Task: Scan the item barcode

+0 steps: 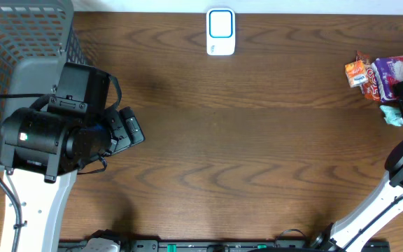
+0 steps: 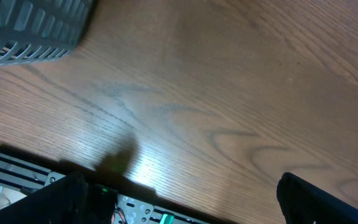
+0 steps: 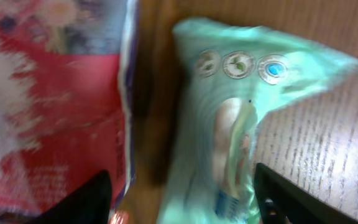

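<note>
Well, on the wooden table (image 1: 243, 140), by the grey basket (image 1: 19, 49) at far left, my left gripper (image 2: 182, 190) hangs wide open, well away from the goods. My right gripper (image 3: 182, 177), fingers spread wide, straddles the teal packet (image 3: 229, 118) at the right edge, its long axis running along the fingers. The white scanner (image 1: 220, 32) sits at the middle of the far edge.

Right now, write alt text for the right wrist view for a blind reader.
A blurred mint-green packet lies on the wooden table between the right gripper's two dark, spread fingertips. A red and purple packet fills the left side.
</note>
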Robot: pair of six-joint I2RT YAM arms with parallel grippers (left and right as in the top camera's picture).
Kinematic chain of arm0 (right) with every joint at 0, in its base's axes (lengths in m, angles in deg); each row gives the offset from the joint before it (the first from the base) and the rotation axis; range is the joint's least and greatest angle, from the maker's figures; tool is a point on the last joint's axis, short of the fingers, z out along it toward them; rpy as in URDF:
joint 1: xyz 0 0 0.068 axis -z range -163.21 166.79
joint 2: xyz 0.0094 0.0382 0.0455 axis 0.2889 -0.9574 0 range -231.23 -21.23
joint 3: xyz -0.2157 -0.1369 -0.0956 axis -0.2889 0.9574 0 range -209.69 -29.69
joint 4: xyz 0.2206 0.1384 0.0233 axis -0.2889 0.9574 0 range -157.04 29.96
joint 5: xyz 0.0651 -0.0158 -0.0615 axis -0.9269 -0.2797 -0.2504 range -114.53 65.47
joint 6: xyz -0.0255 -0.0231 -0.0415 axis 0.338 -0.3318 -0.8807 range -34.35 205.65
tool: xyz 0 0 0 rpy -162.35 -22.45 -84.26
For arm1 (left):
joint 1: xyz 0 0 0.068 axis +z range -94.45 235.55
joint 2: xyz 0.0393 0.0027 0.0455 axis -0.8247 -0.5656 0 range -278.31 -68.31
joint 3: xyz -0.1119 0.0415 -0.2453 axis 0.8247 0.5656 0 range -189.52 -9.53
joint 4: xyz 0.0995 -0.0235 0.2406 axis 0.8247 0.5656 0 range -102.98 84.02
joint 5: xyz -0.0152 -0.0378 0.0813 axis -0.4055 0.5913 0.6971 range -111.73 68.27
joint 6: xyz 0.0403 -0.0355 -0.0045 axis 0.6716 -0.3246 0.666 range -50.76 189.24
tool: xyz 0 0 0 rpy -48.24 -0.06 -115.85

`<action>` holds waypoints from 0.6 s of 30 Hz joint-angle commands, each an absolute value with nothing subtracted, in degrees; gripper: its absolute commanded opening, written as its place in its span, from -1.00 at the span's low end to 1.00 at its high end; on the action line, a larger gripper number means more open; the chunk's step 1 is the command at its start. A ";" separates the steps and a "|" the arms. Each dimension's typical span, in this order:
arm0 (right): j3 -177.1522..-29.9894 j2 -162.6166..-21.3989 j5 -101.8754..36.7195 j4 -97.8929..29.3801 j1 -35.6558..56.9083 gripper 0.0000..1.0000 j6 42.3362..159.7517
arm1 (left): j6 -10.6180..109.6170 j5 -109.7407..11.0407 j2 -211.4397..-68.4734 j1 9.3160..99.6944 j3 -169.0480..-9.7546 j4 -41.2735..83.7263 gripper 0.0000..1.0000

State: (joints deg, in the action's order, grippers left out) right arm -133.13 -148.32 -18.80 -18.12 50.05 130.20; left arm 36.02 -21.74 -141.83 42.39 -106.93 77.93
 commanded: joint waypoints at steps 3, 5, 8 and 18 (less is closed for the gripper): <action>-134.29 -144.91 -21.07 -16.59 50.11 0.45 122.84 | 35.70 -21.05 -141.98 42.63 -107.00 78.04 0.96; -134.29 -142.07 -21.05 -15.75 50.24 0.56 122.84 | 35.70 -21.05 -141.98 42.63 -107.00 78.04 0.96; -134.29 -136.24 -20.04 -14.16 50.24 0.69 122.81 | 35.70 -21.05 -141.98 42.63 -107.00 78.04 0.96; -134.29 -115.80 -21.25 -0.26 50.07 0.99 122.79 | 35.70 -21.05 -141.98 42.63 -107.00 78.04 0.96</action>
